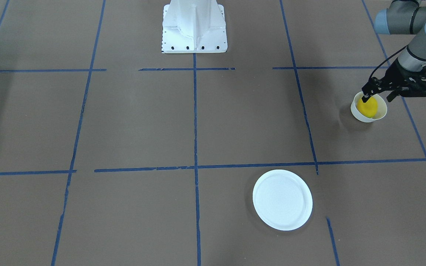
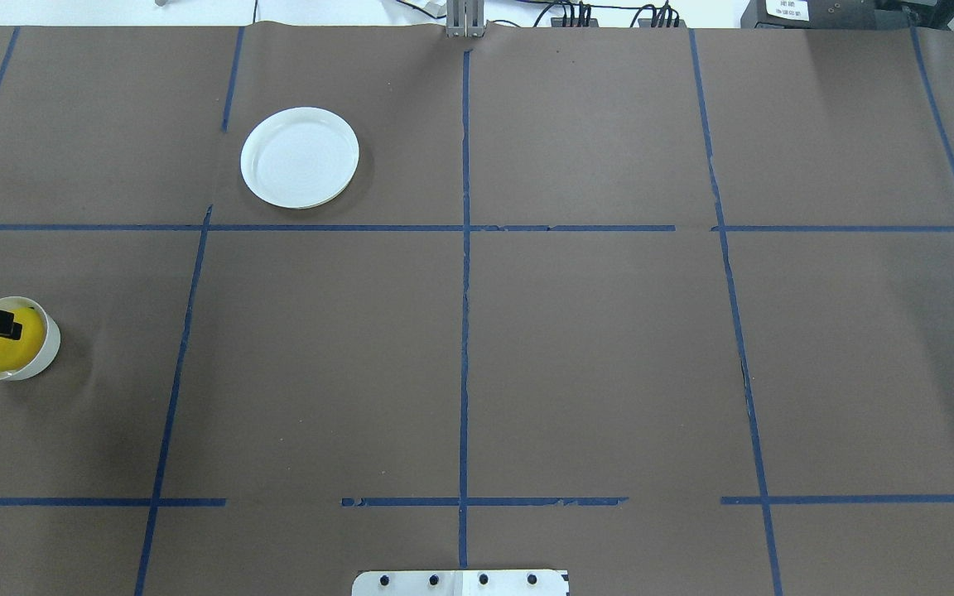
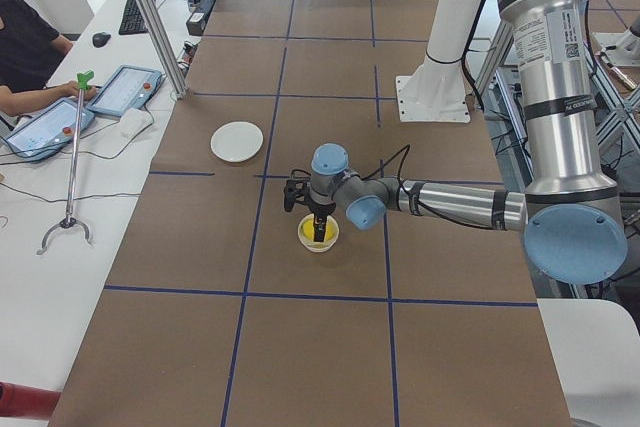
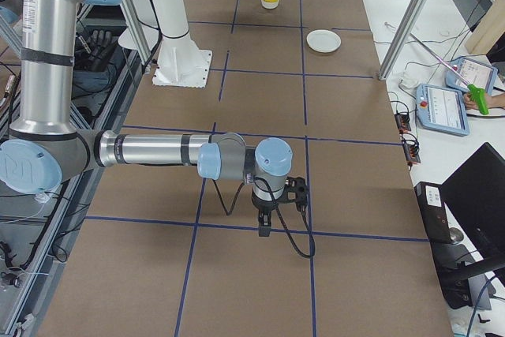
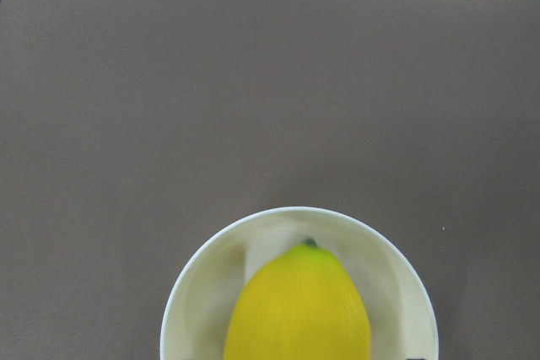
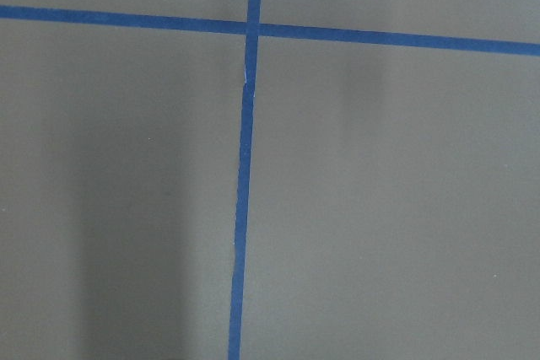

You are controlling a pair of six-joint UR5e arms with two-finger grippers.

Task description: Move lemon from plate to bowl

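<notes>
Left jaws spread apart, straddling the bowl [image 1: 357, 114] rim; lemon [image 1: 369, 107] sits in the bowl just below them. Plate [image 1: 282, 200] well away on the worktop [image 1: 142, 122]. Right jaws: open.

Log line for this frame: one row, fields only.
lemon: in bowl | plate: empty | left claw: open, over bowl | right claw: far from bowl, open
</notes>
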